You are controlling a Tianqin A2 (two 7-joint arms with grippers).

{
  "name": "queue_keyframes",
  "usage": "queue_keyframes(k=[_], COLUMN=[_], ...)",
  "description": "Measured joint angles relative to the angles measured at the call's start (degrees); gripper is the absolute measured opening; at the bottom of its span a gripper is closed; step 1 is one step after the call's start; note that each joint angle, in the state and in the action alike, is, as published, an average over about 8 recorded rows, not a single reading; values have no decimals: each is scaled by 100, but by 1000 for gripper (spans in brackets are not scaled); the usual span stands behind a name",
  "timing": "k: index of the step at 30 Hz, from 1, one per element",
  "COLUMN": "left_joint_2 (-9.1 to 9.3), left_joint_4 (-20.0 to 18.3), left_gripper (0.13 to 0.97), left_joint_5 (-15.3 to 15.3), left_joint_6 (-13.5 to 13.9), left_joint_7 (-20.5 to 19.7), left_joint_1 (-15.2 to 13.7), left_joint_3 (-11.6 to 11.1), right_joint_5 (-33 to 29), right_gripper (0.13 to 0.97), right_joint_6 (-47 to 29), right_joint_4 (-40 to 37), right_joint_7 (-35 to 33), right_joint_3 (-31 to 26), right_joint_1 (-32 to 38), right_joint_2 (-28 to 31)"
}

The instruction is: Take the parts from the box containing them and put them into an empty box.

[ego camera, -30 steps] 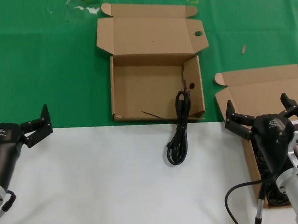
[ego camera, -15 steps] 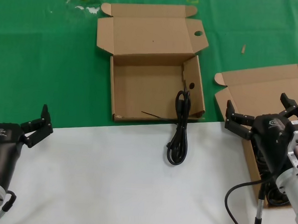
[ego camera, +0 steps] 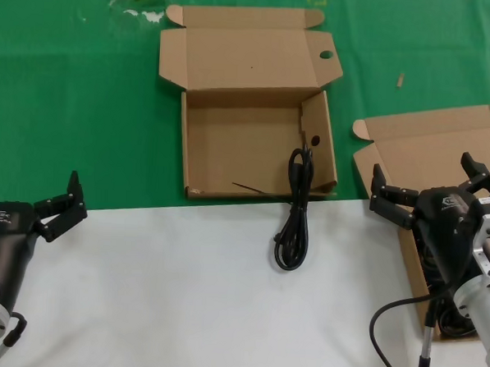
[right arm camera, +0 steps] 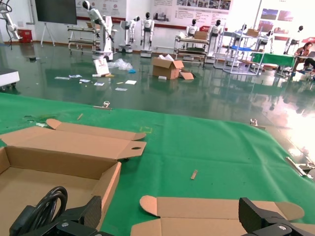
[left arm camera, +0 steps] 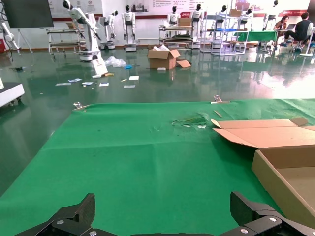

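Nothing has changed that I can see over the last second: both arms sit where they were and the cable (ego camera: 294,211) lies exactly as before. I read that as a pause, with the task stalled rather than advanced.

That cable is only half delivered. It hangs over the front wall of the empty box (ego camera: 230,154), its upper end inside beside the wall with the round hole, its lower loop out on the white table (ego camera: 181,295). It is well off to the left of my right gripper (ego camera: 429,191), and further still to the right of the left one. I'd judge it needs nudging in before it counts as placed.

The right gripper hovers over the far left corner of the source box (ego camera: 427,152), fingers spread wide, holding and touching nothing. Below and behind it, more dark cable (ego camera: 456,318) shows inside that box, mostly hidden by the arm, so I cannot count how many remain. From its wrist camera, the draped cable's end shows close by, in the empty box's corner.

The left gripper (ego camera: 61,207) is parked at the table's left edge, far from both boxes, jaws apart and empty. Its wrist camera sees green mat, the empty box's left side and the room beyond.
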Motion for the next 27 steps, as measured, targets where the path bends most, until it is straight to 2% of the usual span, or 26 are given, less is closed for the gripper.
queue_keyframes(k=[27], left_joint_2=[0], left_joint_4=[0], left_gripper=[966], left_joint_5=[0], left_joint_6=[0], left_joint_7=[0], left_joint_1=[0], left_joint_3=[0], right_joint_5=[0], right_gripper=[966], right_joint_6=[0], right_joint_4=[0], right_joint_7=[0], right_joint_3=[0], right_joint_1=[0], right_joint_2=[0])
